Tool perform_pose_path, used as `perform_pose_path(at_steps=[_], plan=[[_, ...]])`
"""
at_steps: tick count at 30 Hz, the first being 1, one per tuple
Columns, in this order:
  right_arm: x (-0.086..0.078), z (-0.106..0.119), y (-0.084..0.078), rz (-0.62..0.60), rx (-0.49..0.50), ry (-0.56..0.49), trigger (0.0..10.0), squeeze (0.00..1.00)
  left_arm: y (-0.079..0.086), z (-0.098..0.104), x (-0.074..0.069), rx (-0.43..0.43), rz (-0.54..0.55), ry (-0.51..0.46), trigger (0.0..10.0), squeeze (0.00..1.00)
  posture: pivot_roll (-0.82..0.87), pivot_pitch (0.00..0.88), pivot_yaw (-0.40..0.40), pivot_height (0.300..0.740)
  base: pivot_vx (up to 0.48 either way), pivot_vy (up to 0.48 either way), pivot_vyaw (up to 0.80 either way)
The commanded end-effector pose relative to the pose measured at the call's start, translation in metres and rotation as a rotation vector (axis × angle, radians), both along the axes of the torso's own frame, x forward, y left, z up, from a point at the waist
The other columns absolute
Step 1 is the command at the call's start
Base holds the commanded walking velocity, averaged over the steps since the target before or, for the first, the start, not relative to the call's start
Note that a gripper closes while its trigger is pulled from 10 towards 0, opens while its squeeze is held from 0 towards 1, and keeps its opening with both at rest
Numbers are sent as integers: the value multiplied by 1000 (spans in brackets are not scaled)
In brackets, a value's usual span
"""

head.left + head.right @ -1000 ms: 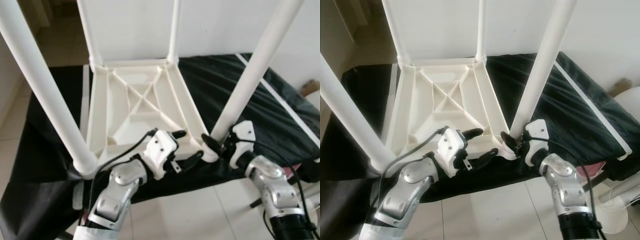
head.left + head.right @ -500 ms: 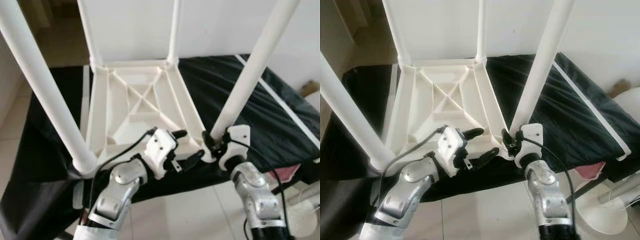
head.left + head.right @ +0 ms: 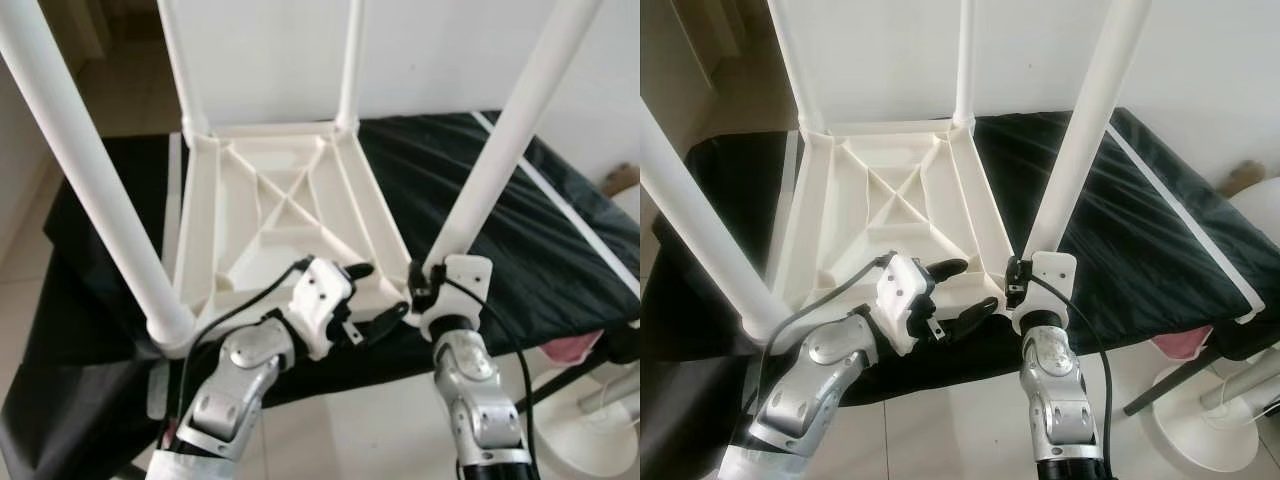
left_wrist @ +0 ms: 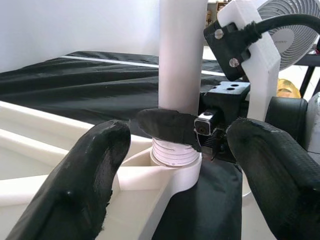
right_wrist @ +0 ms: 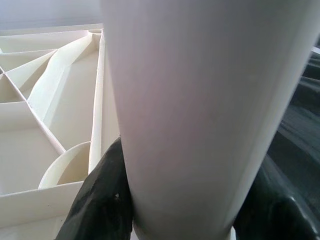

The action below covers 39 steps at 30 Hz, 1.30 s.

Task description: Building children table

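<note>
R gripper point(image 3: 1018, 288): fingers clamped round base of near-right table leg point(image 3: 1080, 140), at its threaded corner socket. L gripper point(image 3: 958, 290): fingers spread wide, holding nothing, just beside same corner. Children's table point(image 3: 880, 210): white plastic, upside down, ribbed underside, 4 legs up. Lay on black sheet point(image 3: 1150, 220); tiled floor point(image 3: 970, 420), white fan point(image 4: 292, 37) nearby.

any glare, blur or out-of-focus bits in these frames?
Eye views: soft overall, sheen on the black cloth. Right wrist view: white plastic table leg so close it blurs. Left wrist view: left gripper's black fingers soft, threads at the leg base sharp.
</note>
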State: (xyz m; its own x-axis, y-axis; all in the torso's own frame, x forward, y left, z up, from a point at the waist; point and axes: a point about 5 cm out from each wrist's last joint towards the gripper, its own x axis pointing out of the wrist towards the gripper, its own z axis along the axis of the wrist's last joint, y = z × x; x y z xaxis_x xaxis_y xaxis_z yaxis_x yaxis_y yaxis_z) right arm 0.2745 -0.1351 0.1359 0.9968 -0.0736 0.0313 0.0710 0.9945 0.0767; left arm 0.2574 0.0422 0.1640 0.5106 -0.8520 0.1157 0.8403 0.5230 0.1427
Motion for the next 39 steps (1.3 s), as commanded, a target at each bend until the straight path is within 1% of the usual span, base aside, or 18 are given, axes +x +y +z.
perform_pose_path(at_steps=[1,2,3,4,6,10,12,17,18,19,24,27,30,31,34,35,37,39], plan=[[-4,-14,2,-16,23,76,10000,0,-1,2,-1,2,-13,0,10000,0,-30,23,-23,740,0,0,0],[-4,-14,1,-23,20,75,10000,0,-1,1,-1,3,-12,-1,10000,0,-29,24,-23,740,0,0,0],[-3,-14,0,-29,14,70,10000,161,-2,1,-1,2,-11,-2,10000,0,-27,25,-25,740,0,0,0],[-3,-13,-1,-32,9,62,10000,953,-2,2,-2,2,-11,-3,10000,0,-27,25,-25,740,0,0,0],[-2,-11,-2,-28,23,55,10000,1000,-2,2,-2,1,-11,-3,10000,0,-27,25,-27,740,0,0,0],[-2,-7,-5,-9,23,27,10000,1000,-2,1,-2,2,-12,0,10000,0,-26,26,-28,740,0,0,0],[-2,-4,-9,11,-35,10,10000,1000,-2,2,-3,-3,-24,12,10000,0,-27,28,-28,740,0,0,0],[-2,-5,-19,28,-59,13,10000,1000,-2,2,-3,12,-27,-8,10000,0,-27,30,-29,740,0,0,0],[-2,-5,-22,59,-76,8,10000,596,-2,2,-3,12,-26,-8,10000,0,-27,31,-29,740,0,0,0],[-3,-4,-25,90,-94,-5,10000,0,-2,2,-2,11,-25,-7,10000,0,-26,33,-30,740,0,0,0],[-2,0,-32,187,-126,-29,10000,0,0,2,-2,10,-23,-3,10000,0,-27,43,-30,740,0,0,0],[2,2,-40,295,-174,-33,10000,0,1,-3,-4,47,-38,-5,10000,0,-24,53,-31,740,0,0,0],[3,2,-41,313,-175,-31,10000,0,2,-3,-5,47,-40,-2,10000,0,-24,53,-31,740,0,0,0],[6,5,-43,393,-193,-34,10000,0,4,-4,-5,60,-41,-5,10000,0,-21,55,-34,740,0,0,0],[9,5,-43,448,-199,-26,10000,0,4,-6,-6,70,-43,-6,10000,0,-19,55,-36,740,0,0,0],[12,4,-40,549,-216,-17,10000,0,4,-7,-6,87,-46,-14,10000,0,-18,55,-37,740,0,0,0],[12,4,-40,549,-216,-17,10000,0,4,-7,-6,87,-46,-14,10000,0,-18,55,-37,740,0,0,0],[15,3,-38,609,-228,-3,10000,0,2,-6,-5,87,-48,-17,10000,0,-16,56,-38,740,0,0,0]])
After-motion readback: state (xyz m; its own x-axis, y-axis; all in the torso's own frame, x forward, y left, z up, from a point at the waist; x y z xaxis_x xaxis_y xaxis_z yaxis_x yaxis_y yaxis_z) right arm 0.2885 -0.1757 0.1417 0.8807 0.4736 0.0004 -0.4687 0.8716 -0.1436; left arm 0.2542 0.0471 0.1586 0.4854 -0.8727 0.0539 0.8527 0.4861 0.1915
